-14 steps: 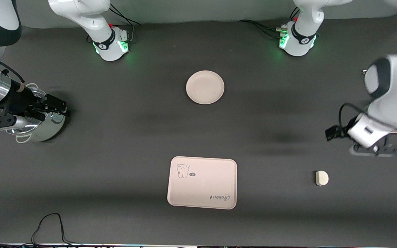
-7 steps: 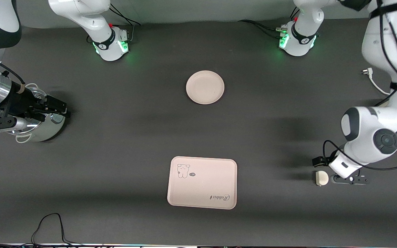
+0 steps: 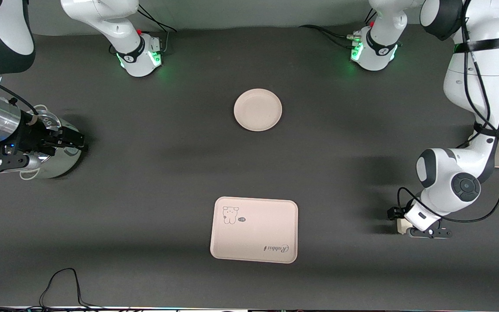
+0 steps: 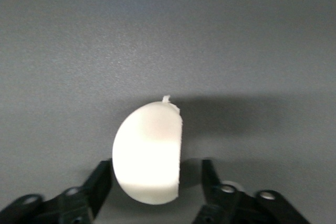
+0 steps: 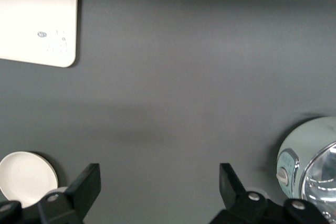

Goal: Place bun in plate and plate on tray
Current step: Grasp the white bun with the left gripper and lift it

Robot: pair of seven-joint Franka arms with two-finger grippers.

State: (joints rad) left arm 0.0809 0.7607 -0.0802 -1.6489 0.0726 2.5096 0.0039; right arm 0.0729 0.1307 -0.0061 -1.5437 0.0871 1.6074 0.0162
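The left tool (image 3: 406, 224) is down at the bun (image 4: 148, 153) on the desk (image 3: 145, 173) toward the left arm's end, its fingers (image 4: 100, 182) spread either side of the bun with small gaps showing, not yet pinching it. From the front most of the bun is hidden under the wrist. The tray (image 3: 254, 229) lies at about nine o'clock from the bun, well apart, with bare desk between. The plate (image 3: 257, 109) sits at twelve o'clock from the tray, also well apart. The right tool (image 3: 69, 139) waits, fingers spread, over a pale electric pot (image 3: 54, 162) at the right arm's end; the pot is partly covered by the arm.
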